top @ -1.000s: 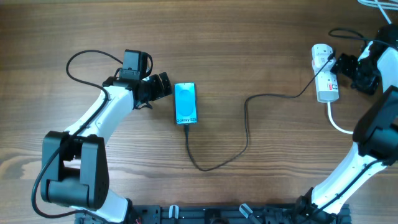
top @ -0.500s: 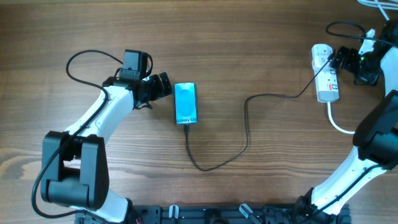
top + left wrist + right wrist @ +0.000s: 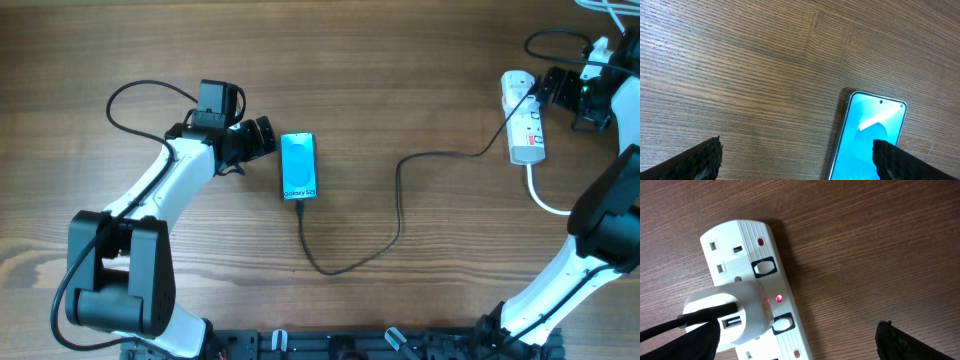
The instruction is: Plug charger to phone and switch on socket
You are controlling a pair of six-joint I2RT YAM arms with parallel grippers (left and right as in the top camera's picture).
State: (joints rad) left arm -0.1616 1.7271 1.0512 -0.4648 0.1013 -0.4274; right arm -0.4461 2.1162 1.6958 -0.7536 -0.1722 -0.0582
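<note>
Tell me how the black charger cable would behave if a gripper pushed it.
Probably floppy: the charger cable is thin and lies in loose curves. A push would likely only shift the nearby curve, since its ends reach the phone and the power strip. It looks light.

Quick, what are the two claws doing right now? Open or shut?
Left claw: open, holding nothing.
Right claw: open, holding nothing, at the socket.
</note>
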